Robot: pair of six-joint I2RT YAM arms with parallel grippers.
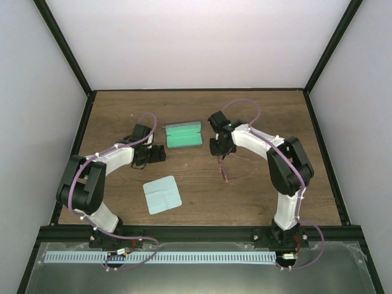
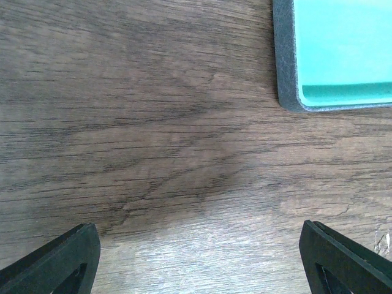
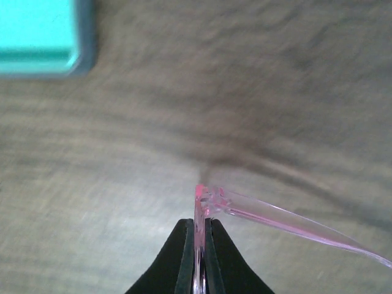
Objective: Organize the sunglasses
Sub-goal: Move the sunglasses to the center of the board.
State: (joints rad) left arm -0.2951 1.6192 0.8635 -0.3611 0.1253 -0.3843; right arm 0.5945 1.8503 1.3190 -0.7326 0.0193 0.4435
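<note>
Right gripper [image 3: 199, 245] pinched the sunglasses [image 3: 263, 214] at a frame corner. Lenses were hidden by its fingers, and one temple arm was cut off at the right edge. That view was blurred. From above the glasses were just thin reddish lines under the gripper; contact with the table [image 1: 257, 116] unclear. Left gripper [image 2: 199, 245] was spread wide with only its tips visible, near the cropped case [image 2: 343, 55]. Cloth [image 1: 163, 194] lay apart.

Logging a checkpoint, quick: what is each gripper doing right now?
Left gripper: open, holding nothing.
Right gripper: closed on the sunglasses, pinching the pink frame.
</note>
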